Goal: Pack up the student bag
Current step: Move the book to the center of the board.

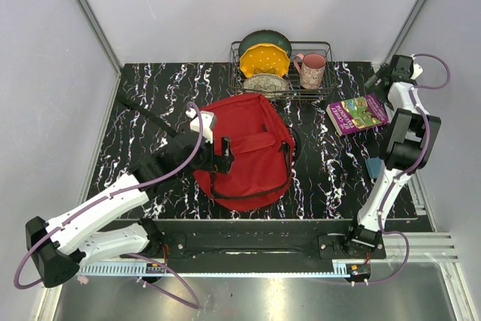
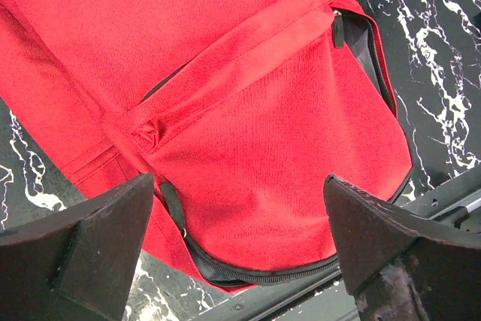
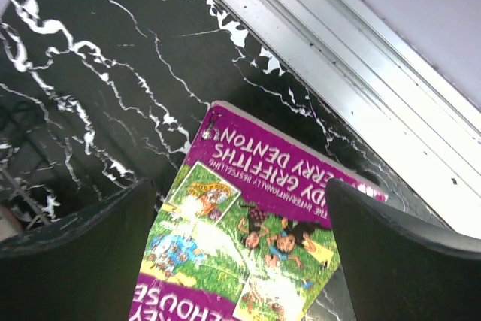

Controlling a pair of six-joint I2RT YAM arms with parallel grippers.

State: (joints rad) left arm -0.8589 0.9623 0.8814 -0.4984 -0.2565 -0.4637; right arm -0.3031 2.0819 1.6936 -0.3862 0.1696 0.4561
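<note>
The student bag [image 1: 248,148], a red backpack with black zippers, lies flat in the middle of the black marble table. My left gripper [image 1: 224,154] hovers over its left side, open. In the left wrist view the red fabric of the bag [image 2: 248,110] fills the gap between the fingers [image 2: 83,253], with the black zipper [image 2: 263,272] along its lower edge. A purple picture book [image 1: 358,113] lies at the right. My right gripper [image 1: 376,82] hangs open above the book [image 3: 263,238], and nothing is held.
A wire dish rack [image 1: 325,89] at the back holds plates and a pink mug [image 1: 312,69]. A small blue object [image 1: 373,167] lies beside the right arm. A metal rail [image 3: 361,88] borders the table beyond the book.
</note>
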